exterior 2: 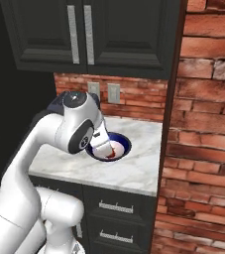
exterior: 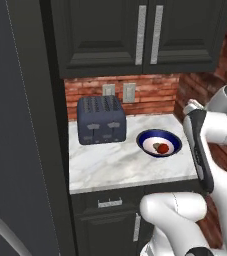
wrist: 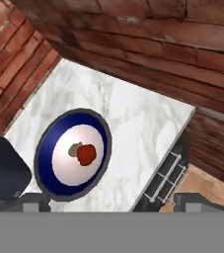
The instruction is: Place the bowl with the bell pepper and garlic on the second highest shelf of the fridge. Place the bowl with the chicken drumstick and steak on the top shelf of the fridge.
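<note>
In the left base view, the blue bowl (exterior: 159, 143) sits on the marble surface (exterior: 110, 165), to the right of a dark toaster (exterior: 101, 120) and close to it. The red pepper (exterior: 162, 148) lies inside on the white bottom, with a small pale lump touching it that is probably the garlic. The arm rises at the right, its forearm just beside the bowl's right rim. A tall grey panel along the left edge looks like the side of the fridge (exterior: 15, 125), though its inside is hidden from here.

In the right base view, the arm's big joint stands in front of the bowl (exterior 2: 120, 144), so only its right half, its front rim and a bit of the red pepper show. The surface (exterior 2: 129, 171) ends at a brick wall (exterior 2: 203, 124) close on the right, which leaves little room on that side.

In the hand view, the camera looks down on the bowl (wrist: 73, 154) from above and off to one side. The pepper (wrist: 86, 154) and the pale garlic (wrist: 75, 148) touch each other near the middle. The two dark fingertips (wrist: 32, 202) sit at the lower corners, spread wide with nothing between them, so the pincer (wrist: 111, 203) is released and holds nothing.

The step in hand appears to be the reach for this bowl. It would go best by bringing the pincer down over one stretch of the rim, one finger inside and one outside, clear of the food, then clamping firmly. The lift should stay level so nothing rolls out, and the swing should go left, away from the brick wall.
</note>
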